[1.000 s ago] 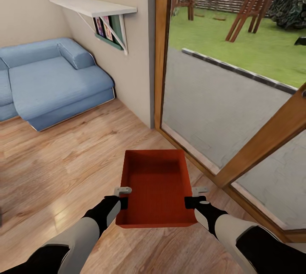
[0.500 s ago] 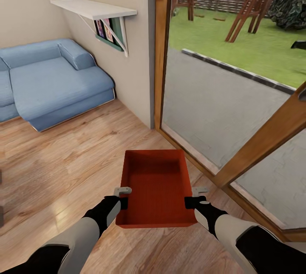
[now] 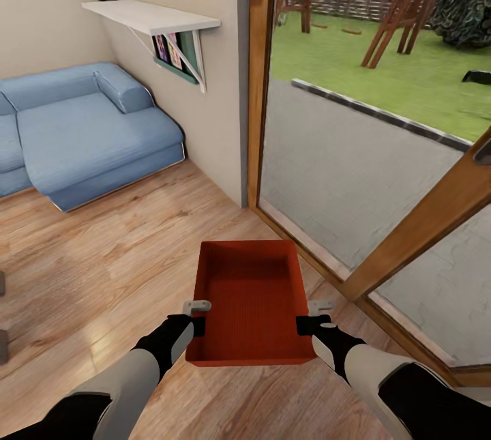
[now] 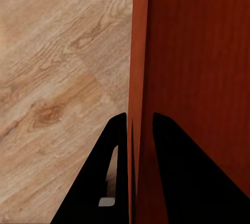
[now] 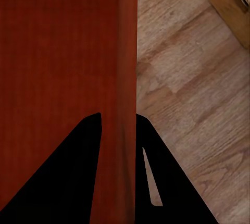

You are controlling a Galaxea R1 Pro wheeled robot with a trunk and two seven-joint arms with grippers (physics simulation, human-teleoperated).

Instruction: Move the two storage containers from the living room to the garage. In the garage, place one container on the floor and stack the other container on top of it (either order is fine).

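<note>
One orange-red storage container (image 3: pixel 249 300), open-topped and empty, is carried between my two arms above the light wood plank floor (image 3: pixel 109 249) of the living room. My left gripper (image 3: pixel 198 320) is shut on its left wall (image 4: pixel 136 78), one dark finger on each side of the rim. On the opposite wall (image 5: pixel 127 67) my right gripper (image 3: pixel 305 320) is shut the same way. The bin sits level.
A blue sofa (image 3: pixel 82 129) stands at the left against the wall. A white wall shelf (image 3: pixel 153 16) juts out above it. The wood-framed glass door (image 3: pixel 354 153) fills the right, with a lawn and swing frames outside. Its frame corner (image 3: pixel 256 85) is straight ahead.
The picture has shifted slightly, sofa and shelf drifting right and the door handle left, so the camera has backed off a little. The container and both grippers hold the same pose.
</note>
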